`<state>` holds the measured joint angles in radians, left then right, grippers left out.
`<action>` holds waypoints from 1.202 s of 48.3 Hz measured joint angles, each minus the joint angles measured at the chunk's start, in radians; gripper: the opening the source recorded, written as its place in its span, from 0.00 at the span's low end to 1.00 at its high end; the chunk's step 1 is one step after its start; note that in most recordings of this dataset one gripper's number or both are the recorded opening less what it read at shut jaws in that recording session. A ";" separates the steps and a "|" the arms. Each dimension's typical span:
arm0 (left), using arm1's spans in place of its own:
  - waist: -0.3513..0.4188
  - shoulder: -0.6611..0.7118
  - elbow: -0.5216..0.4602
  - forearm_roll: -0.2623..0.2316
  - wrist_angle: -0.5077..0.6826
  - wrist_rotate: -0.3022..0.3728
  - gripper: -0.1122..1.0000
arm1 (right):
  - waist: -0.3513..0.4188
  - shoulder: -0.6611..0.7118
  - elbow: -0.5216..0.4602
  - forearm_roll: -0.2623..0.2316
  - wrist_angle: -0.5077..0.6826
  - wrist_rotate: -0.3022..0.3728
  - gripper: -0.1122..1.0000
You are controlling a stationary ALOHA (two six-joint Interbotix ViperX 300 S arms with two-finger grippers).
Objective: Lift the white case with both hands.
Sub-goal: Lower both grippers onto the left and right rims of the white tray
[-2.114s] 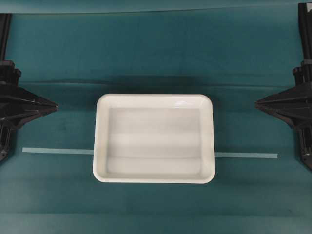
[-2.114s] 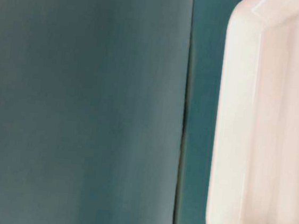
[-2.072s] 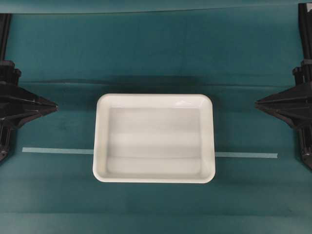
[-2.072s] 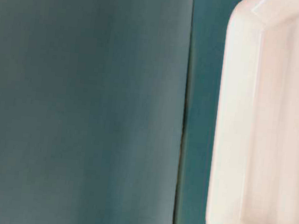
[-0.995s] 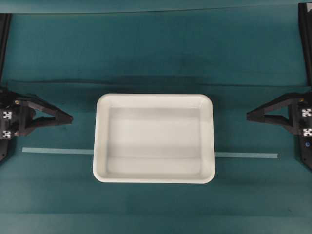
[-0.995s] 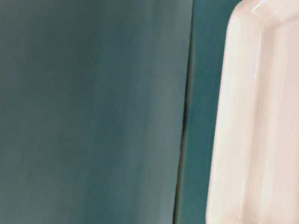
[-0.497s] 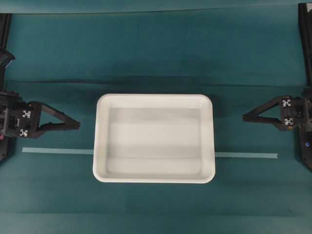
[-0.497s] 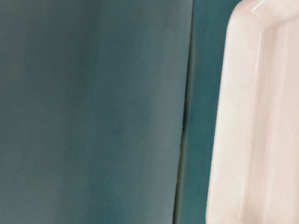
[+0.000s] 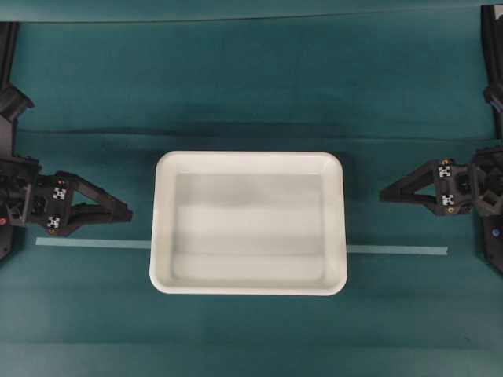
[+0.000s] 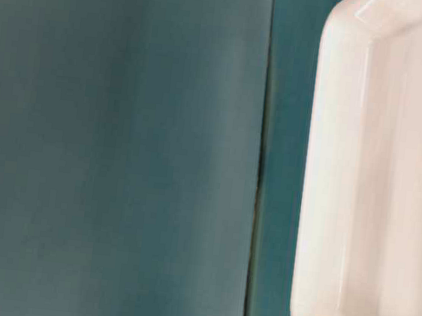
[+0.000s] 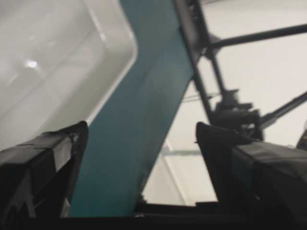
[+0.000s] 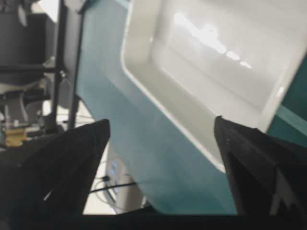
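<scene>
Both tools have been creeping inward — left tool [image 9: 126,213] and right tool [image 9: 383,195] are spreading released jaws, flanking the white case [image 9: 248,223] sitting centred on the table [image 9: 251,94], ready for opposite rims.

Tabletop [image 9: 251,78] being covered by teal cloth. White case [image 9: 248,223] resting flat at tabletop centre. Pale tape strip [image 9: 93,243] being laid across cloth, emerging beyond case's left and right sides.
</scene>
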<state>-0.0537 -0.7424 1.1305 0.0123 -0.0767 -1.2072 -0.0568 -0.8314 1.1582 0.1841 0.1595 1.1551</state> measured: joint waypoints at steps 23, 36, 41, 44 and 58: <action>-0.006 0.244 0.110 0.003 -0.213 -0.021 0.96 | 0.009 0.124 0.104 0.000 -0.209 0.046 0.93; 0.048 0.339 0.161 0.003 -0.339 -0.009 0.96 | 0.011 0.216 0.147 0.000 -0.331 0.049 0.93; 0.072 0.374 0.164 0.003 -0.357 0.012 0.96 | 0.011 0.255 0.158 0.000 -0.370 0.049 0.93; 0.078 0.397 0.163 0.003 -0.367 0.023 0.96 | 0.011 0.279 0.158 0.002 -0.391 0.049 0.93; 0.083 0.495 0.160 0.003 -0.454 0.035 0.96 | 0.020 0.445 0.155 0.002 -0.528 0.089 0.93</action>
<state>0.0291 -0.2470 1.2901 0.0153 -0.5308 -1.1720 -0.0368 -0.3866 1.3131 0.1856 -0.3682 1.2441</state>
